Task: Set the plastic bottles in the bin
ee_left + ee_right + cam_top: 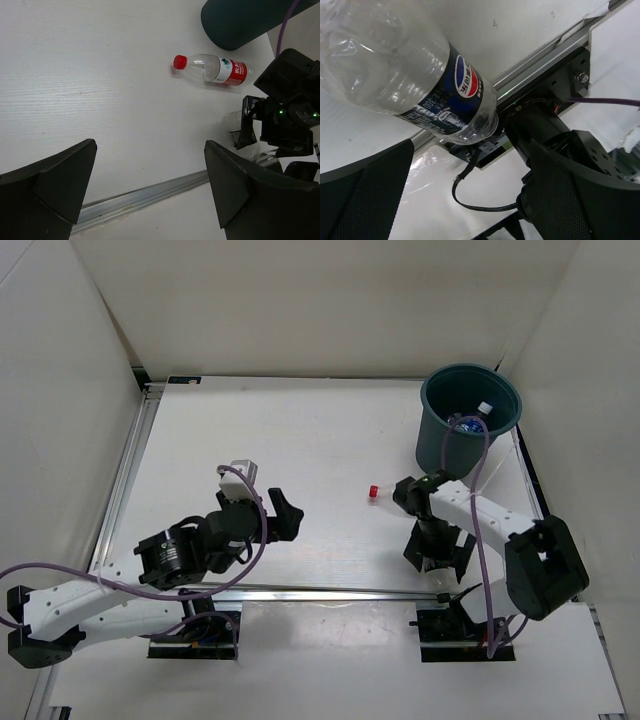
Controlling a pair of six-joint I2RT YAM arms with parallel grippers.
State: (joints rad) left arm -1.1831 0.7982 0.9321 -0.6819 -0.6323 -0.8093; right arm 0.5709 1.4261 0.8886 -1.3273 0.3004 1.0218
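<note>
Bin [437, 435]: far right corner. Red-label bottle [212, 69]: on its side, mid-bench, right of centre. Dark-label bottle [410, 70]: lying by the near edge, just ahead of the right gripper [471, 144], whose jaws are spread wide and empty. Left gripper [150, 145]: likewise wide, empty. Both bottles look empty, so probably light, thin-walled, slick and crushable; grip gently across the labelled middle.

White-walled enclosure around one work table.
A flat white wood-grain table top [300, 440] is boxed left, back and right by plain matt white wall panels [300, 300]. Silver aluminium rails [125, 480] edge its left and near sides. Lighting is even and diffuse.
</note>
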